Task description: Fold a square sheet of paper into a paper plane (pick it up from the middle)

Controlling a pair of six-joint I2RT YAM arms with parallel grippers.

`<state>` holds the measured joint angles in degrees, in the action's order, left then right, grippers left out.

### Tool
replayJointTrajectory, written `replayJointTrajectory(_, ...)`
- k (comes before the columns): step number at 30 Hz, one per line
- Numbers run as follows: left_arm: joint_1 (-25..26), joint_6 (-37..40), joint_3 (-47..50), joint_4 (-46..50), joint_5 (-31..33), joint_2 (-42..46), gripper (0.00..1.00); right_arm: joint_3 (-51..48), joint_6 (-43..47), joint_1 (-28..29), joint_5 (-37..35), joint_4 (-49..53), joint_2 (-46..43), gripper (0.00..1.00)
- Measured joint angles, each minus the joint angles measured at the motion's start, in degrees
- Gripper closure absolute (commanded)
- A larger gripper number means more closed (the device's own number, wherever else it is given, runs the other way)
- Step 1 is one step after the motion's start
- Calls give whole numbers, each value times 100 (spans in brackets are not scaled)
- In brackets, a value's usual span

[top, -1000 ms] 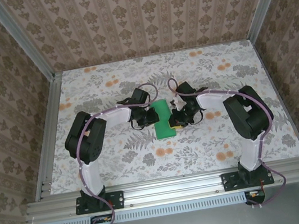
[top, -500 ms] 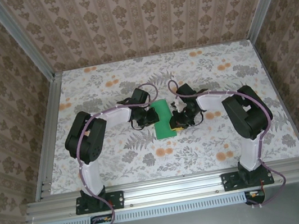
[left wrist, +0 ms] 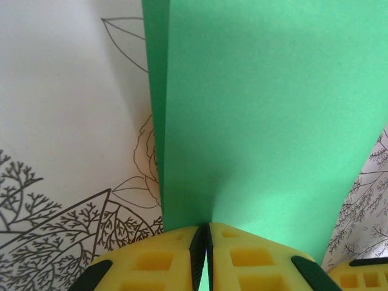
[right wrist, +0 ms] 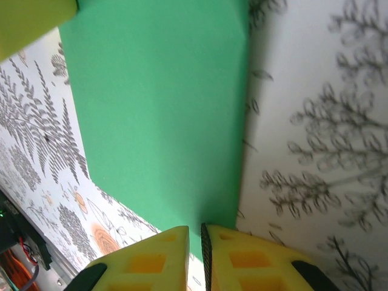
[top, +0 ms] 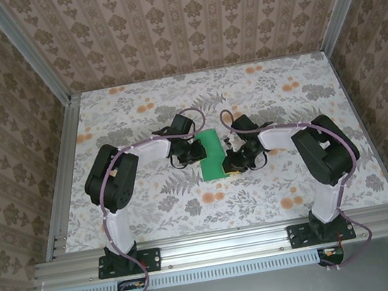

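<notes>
The square sheet of paper (top: 210,155), bright green, lies folded into a narrow upright strip in the middle of the table, between the two grippers. My left gripper (top: 194,153) is at its left edge. In the left wrist view the yellow fingers (left wrist: 151,260) of that gripper (left wrist: 206,233) are pressed together on the paper (left wrist: 260,121), which rises from them with a fold along its left side. My right gripper (top: 233,161) is at the paper's lower right. Its jaws (right wrist: 195,233) stand a narrow gap apart around the paper's edge (right wrist: 163,103).
The floral tablecloth (top: 137,110) runs to aluminium rails (top: 224,240) at the front and sides, with patterned walls behind. A yellow finger of the left gripper (right wrist: 30,18) is in the right wrist view's top left corner. Both elbows (top: 110,177) stand raised beside the paper.
The right gripper has shifted a little toward the near right along the paper's edge and its arm has swung outward. The left arm and the paper have stayed put.
</notes>
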<state>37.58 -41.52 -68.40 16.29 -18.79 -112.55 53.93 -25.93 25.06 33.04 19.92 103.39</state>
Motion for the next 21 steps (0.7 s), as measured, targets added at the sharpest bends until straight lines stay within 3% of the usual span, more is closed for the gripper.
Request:
replayJointTrajectory(11, 0, 2, 0, 0, 2, 0, 85, 72, -181, 0, -197, 13, -656, 82)
replayJointTrajectory(21, 0, 2, -66, 90, 2, -31, 85, 1488, -538, -4, -463, -973, 848, 84)
